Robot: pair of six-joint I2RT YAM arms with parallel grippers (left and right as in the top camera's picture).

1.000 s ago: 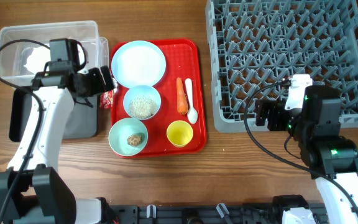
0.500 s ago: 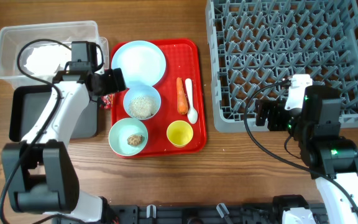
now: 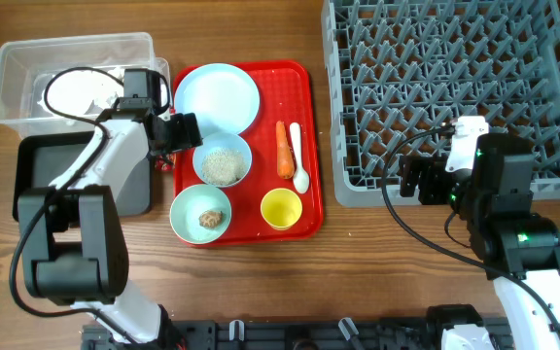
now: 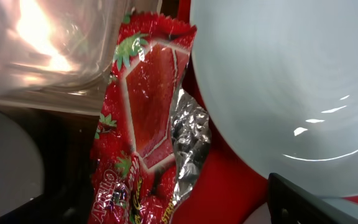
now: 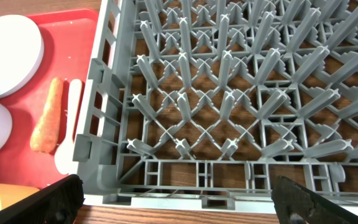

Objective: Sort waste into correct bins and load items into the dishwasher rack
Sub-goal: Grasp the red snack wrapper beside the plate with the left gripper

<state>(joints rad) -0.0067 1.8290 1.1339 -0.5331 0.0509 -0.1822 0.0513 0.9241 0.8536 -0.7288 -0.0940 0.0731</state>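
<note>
Though the red-and-white wrapper [image 4: 145, 124] sits right under my left wrist camera, it lies loose on the desk [image 3: 261, 29], in the gap between the clear tub [image 3: 27, 58], the black tray [image 3: 37, 185] and the left edge of the red serving tray [image 3: 309, 126]. The left claw [image 3: 181, 131] hovers just beside it; I see only one finger [image 4: 297, 205] at the lower right of that view, but it stands wide open. On the red tray, the pale plate [image 3: 217, 97] takes the far left corner, the light blue bowl [image 3: 198, 156] with the rice [image 3: 223, 167] sits below it, and the pale green bowl [image 3: 178, 209] with the brownish lump [image 3: 210, 219] fills the near left corner. The carrot [image 3: 284, 149] and white spoon [image 3: 297, 156] lie side by side toward the tray's right edge, the yellow cup [image 3: 281, 208] near its front edge. The grey rack [image 3: 436, 58] fills the desk's far right corner. My right claw [image 5: 179, 199] hangs at the rack's near left corner, fingers spread wide, gripping nothing.
</note>
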